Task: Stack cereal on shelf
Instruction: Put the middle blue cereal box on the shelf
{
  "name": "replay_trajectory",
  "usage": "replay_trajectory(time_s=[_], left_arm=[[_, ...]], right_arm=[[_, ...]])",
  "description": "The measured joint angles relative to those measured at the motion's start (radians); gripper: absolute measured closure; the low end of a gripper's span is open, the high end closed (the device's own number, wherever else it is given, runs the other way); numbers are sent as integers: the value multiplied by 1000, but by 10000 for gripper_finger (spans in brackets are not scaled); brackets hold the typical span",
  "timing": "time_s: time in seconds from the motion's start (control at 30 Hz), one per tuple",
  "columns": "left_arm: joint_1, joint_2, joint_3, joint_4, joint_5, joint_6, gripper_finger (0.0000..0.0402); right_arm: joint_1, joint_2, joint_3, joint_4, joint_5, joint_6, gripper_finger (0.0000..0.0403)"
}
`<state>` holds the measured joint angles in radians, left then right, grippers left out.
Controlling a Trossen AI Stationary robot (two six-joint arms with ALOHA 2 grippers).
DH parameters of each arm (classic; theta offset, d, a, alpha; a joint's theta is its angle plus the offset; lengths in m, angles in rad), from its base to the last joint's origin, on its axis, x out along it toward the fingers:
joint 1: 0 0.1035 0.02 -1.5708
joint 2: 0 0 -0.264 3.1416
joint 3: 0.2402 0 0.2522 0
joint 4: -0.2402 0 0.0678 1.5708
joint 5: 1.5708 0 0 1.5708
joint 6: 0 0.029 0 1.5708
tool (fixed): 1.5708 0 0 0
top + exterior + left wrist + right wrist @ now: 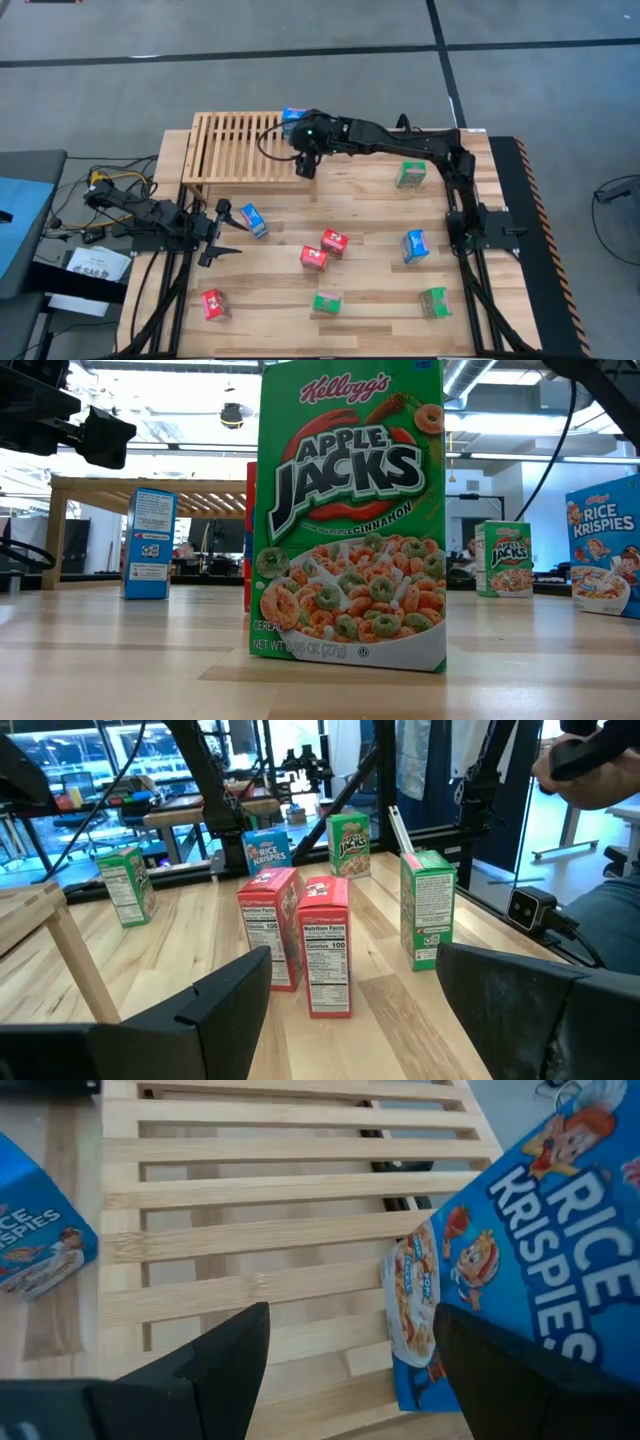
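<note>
The shelf [245,148], a light slatted wooden rack, stands at the table's far left. One blue cereal box [293,115] sits at its far right corner, partly under my right arm. My right gripper [350,1320] hovers open over the slats, with that box [520,1240] just beyond its far-side finger. Whether the finger touches the box I cannot tell. Red [334,241], green [410,175] and blue [414,245] boxes stand on the planks. My left gripper [222,232] waits open at the left edge, with nothing between its fingers [230,990].
A blue box [253,220] stands just near of the shelf. Close to the near edge stand a red box [214,304] and two green ones [327,300] [435,302]. Cables lie off the table's left side [110,185]. A person's hand [590,760] shows beyond the table.
</note>
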<state>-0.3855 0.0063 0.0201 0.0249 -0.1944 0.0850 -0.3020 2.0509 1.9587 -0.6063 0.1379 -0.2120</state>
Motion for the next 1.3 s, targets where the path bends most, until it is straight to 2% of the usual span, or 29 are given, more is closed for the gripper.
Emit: replay_trajectory(time_s=[1.0, 1.3], left_arm=[[0, 0, 0, 0, 0, 1, 127], [0, 0, 0, 0, 0, 2, 127]], right_arm=[[24, 0, 0, 7, -9, 37, 97], [49, 0, 0, 79, 18, 39, 97]])
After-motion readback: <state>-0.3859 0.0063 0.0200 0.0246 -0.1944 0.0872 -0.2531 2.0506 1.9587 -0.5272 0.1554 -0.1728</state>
